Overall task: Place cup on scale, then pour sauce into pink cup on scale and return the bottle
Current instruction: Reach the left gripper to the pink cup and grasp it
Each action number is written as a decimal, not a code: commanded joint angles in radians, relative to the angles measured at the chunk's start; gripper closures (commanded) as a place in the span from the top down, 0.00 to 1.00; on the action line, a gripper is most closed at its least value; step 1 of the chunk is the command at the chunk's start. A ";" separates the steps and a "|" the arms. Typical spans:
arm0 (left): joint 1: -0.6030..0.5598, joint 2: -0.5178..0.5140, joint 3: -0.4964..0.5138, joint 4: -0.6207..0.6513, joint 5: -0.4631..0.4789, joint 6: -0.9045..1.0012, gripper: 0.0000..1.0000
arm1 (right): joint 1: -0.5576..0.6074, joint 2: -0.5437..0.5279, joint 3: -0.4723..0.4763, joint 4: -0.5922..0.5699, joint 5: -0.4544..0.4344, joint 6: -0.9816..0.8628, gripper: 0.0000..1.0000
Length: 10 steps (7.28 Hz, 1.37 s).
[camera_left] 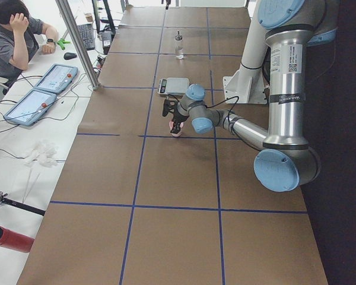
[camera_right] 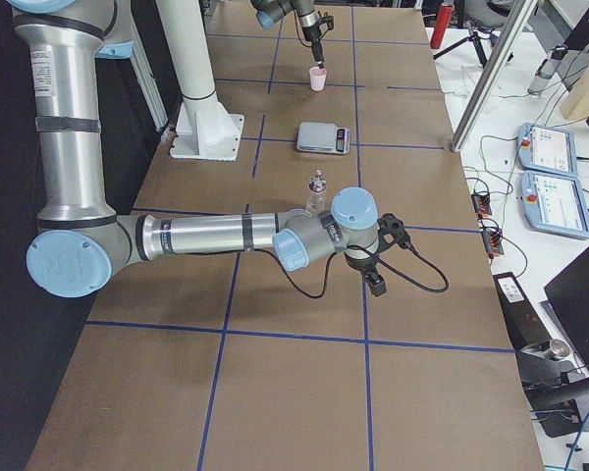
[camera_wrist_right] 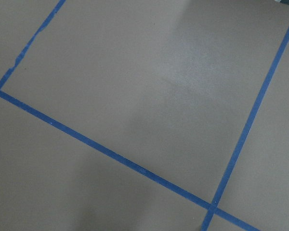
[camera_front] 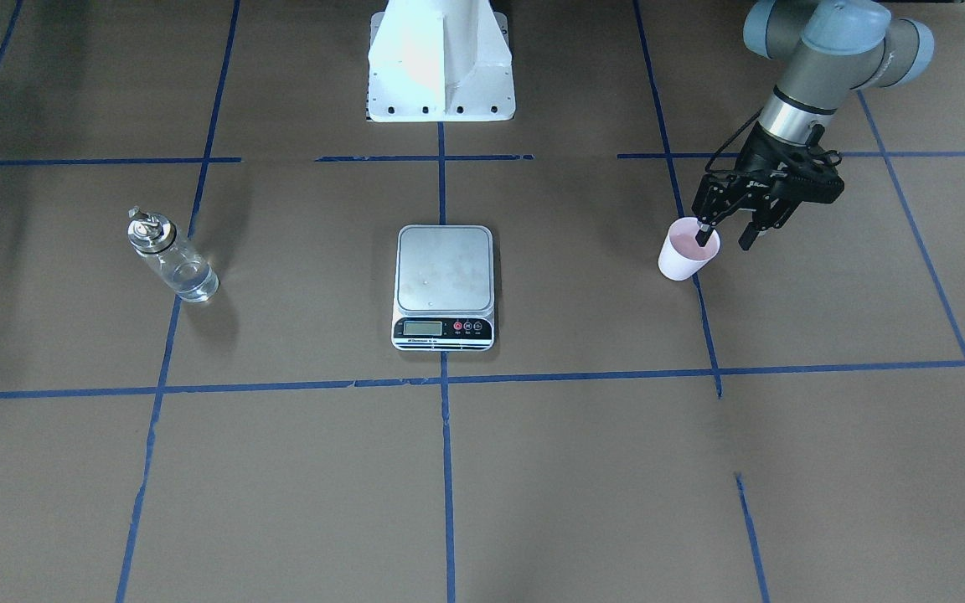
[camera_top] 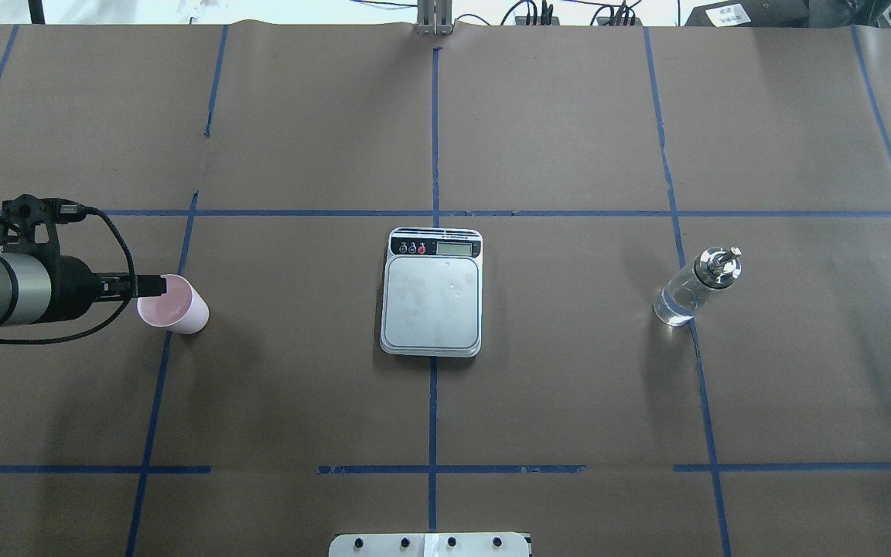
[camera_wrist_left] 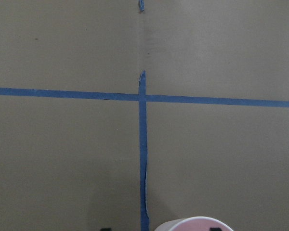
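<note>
**Left gripper.** The left gripper (camera_front: 725, 239) is open, its two fingers set well apart. One finger (camera_front: 704, 234) dips inside the mouth of the pink cup (camera_front: 683, 260). The other hangs outside the rim, on the side towards the bench's left end, with a visible gap to the wall. Nothing is gripped. The left wrist view shows only the top of the cup's rim (camera_wrist_left: 192, 225) at its lower edge.

**Cup.** It stands upright on the brown paper cover (camera_front: 583, 469), on a blue tape line (camera_front: 704, 327). It is near the bench's left end, about midway between the robot's edge and the operators' edge.

**Surroundings.**
- The kitchen scale (camera_front: 445, 268) lies at the bench's middle, well apart from the cup. Its steel platform is bare and its display strip faces the operators' edge.
- The glass bottle (camera_front: 177, 264) stands upright near the bench's right end, holding clear sauce (camera_front: 193, 283) under its silver cap.
- Nothing lies between the cup and the scale.

**Left arm.** The forearm runs low and near level over the bench's left end. The wrist is angled down onto the cup, with a black cable looped beside it.

**Right arm.** The arm stretches low towards the operators' edge. Whether the right gripper (camera_right: 373, 280) is open cannot be told. Its wrist view shows only paper and tape.
</note>
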 commanded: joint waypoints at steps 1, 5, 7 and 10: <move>0.029 0.002 0.009 0.002 0.025 -0.001 0.65 | 0.001 0.000 -0.002 0.000 0.000 0.001 1.00; 0.027 0.005 0.009 0.002 0.027 0.001 0.00 | 0.001 -0.002 0.003 0.000 0.000 0.002 1.00; 0.019 0.006 -0.014 0.018 0.039 0.004 0.00 | 0.001 0.000 0.003 0.000 0.000 0.002 1.00; 0.016 -0.189 -0.083 0.298 0.058 -0.002 0.00 | 0.001 -0.002 0.003 0.000 0.000 0.002 1.00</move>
